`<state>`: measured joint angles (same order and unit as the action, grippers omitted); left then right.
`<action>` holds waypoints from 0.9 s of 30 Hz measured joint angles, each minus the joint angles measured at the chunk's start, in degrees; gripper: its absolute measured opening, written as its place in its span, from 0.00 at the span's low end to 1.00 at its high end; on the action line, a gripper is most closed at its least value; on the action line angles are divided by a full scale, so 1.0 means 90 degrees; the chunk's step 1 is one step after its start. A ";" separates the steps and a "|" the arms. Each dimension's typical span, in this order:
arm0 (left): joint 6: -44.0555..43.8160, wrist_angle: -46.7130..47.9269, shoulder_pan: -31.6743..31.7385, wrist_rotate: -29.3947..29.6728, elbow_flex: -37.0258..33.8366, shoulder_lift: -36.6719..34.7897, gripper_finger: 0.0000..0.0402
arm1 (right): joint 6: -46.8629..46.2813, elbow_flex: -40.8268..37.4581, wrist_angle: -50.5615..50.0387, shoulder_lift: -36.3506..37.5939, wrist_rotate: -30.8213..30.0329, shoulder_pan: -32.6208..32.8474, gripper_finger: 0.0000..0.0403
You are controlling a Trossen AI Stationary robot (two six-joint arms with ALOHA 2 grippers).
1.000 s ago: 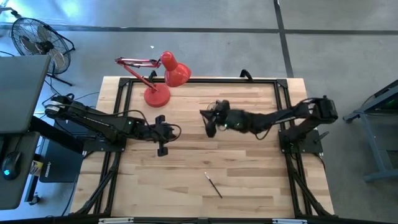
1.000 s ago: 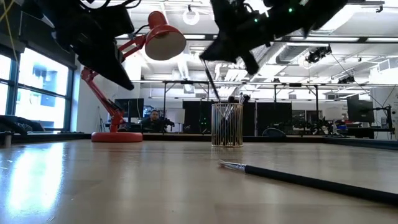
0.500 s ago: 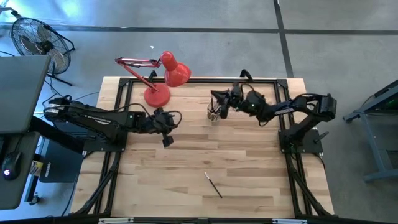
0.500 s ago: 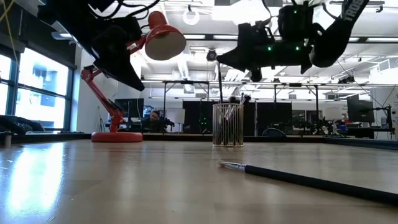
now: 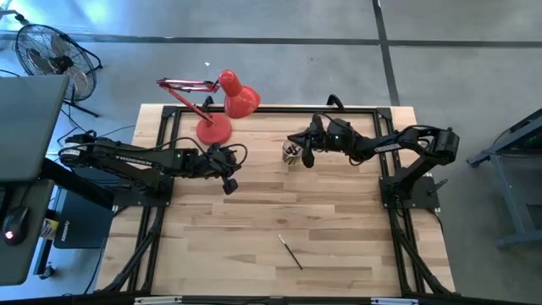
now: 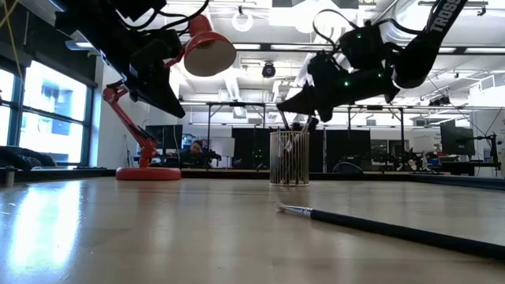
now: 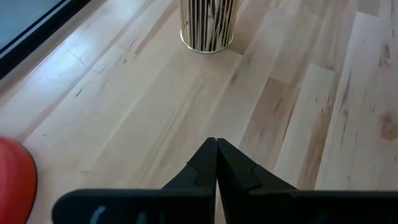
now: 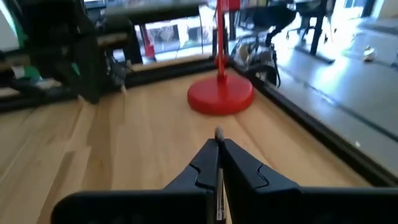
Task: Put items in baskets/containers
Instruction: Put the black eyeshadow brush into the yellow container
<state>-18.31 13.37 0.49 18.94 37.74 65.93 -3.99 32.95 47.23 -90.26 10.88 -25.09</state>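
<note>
Brush [image 8: 218,163] is now hanging clenched in my right end effector [image 5: 306,154] just above the cup [image 5: 291,153], having swung over; drop-in comes next.

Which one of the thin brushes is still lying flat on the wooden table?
The single thin dark brush near the table's front edge lies flat. The other brushes stand upright in the small striped cup, and one is pinched in the right gripper.
</note>
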 joint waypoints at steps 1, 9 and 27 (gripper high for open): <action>0.0000 0.0000 0.0000 0.0002 0.0000 0.0000 0.00 | 0.0002 0.0000 -0.0087 0.0000 -0.0015 0.0004 0.02; -0.0065 0.0000 0.0000 0.0031 0.0000 0.0000 0.00 | 0.0001 0.0000 -0.0241 0.0000 -0.0254 0.0004 0.10; -0.0223 -0.0028 -0.0012 0.0032 -0.0002 -0.0002 0.00 | 0.0933 -0.0002 -0.0418 0.0684 -0.0370 0.0229 0.38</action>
<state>-20.32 13.11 0.38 19.22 37.71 65.91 4.41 32.93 43.47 -84.10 7.55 -23.04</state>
